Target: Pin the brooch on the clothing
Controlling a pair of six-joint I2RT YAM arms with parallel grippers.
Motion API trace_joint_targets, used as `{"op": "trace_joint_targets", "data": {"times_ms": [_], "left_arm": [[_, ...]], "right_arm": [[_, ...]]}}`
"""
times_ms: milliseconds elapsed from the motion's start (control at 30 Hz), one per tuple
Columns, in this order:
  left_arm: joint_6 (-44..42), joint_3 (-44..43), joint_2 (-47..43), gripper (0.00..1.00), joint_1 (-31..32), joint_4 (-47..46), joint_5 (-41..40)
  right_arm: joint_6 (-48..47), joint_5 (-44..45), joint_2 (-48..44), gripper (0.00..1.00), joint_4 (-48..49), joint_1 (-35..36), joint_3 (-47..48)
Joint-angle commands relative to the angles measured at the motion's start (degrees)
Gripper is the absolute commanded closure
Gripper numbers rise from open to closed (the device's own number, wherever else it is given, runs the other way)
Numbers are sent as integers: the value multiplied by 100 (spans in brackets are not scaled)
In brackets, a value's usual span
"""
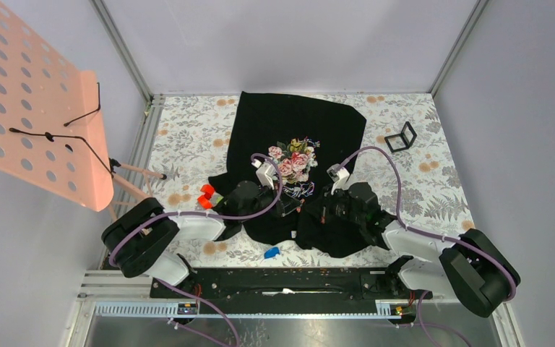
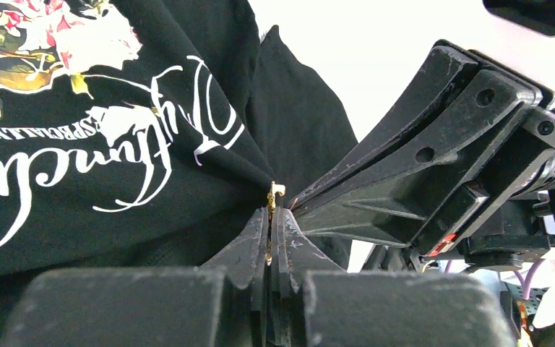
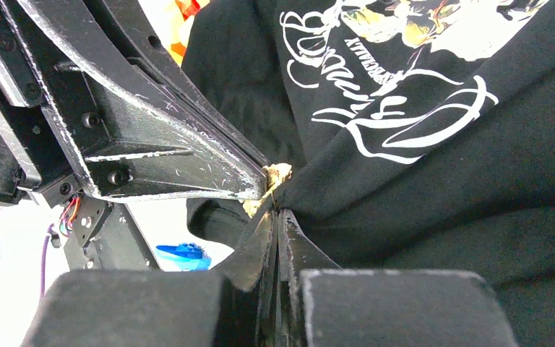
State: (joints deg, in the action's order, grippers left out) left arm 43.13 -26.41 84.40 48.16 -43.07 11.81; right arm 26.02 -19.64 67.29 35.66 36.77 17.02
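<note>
A leaf-patterned table [image 1: 188,137] sat between grey walls, with the black T-shirt [image 1: 296,119] spread from its far edge toward the near one. Below the shirt's white lettering, the left gripper [image 2: 272,217] was clamped on the golden brooch [image 2: 275,192], and the cloth was drawn to a peak there. The right gripper [image 3: 275,217] met it tip to tip, jaws also together, seemingly nipping the fabric. Pinning looked underway but not finished; whether the pin had pierced the cloth was hidden.
</note>
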Motion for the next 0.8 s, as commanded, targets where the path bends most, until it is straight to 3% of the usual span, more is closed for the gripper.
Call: {"op": "trace_joint_targets", "data": {"times_ms": [0,767], "left_arm": [[-70,-358,48,100,64,-254,568],[-888,-356,115,100,96,-169,1472]], "right_arm": [[-177,-452,115,100,230,49,426],[-137,-620,898,100,-351,49,975]]}}
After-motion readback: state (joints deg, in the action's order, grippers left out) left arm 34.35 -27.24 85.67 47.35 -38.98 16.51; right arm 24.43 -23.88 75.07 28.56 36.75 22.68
